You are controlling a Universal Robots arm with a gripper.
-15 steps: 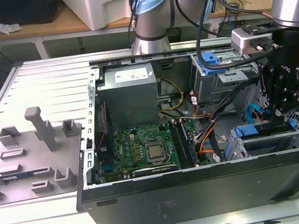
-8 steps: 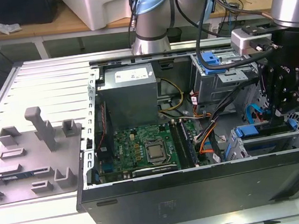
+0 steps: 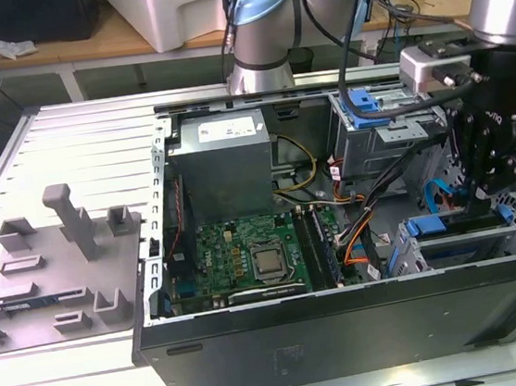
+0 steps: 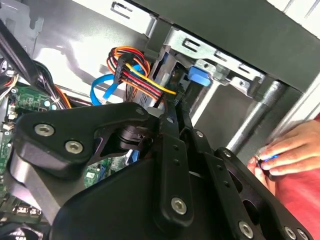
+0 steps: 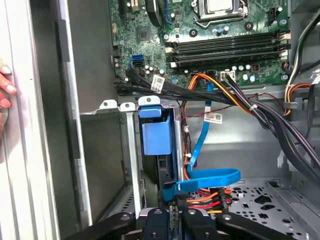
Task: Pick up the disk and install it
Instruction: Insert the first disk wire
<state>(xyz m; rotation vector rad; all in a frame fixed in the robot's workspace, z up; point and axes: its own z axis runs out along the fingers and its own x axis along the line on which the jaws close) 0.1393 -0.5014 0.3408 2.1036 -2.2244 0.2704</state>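
End effector (image 3: pixel 481 188), upper right of the exterior view, grips a cable plug at the disk (image 5: pixel 156 137); the disk is rigid, fairly heavy, shock-sensitive, best held by its blue frame edges.

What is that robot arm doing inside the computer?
The robot arm's gripper is reaching down into the open computer case, at the drive cage near the front corner. A disk in its blue carrier sits in that cage, right by the gripper, with coloured cables bunched beside it. A person's hand rests just outside the case.
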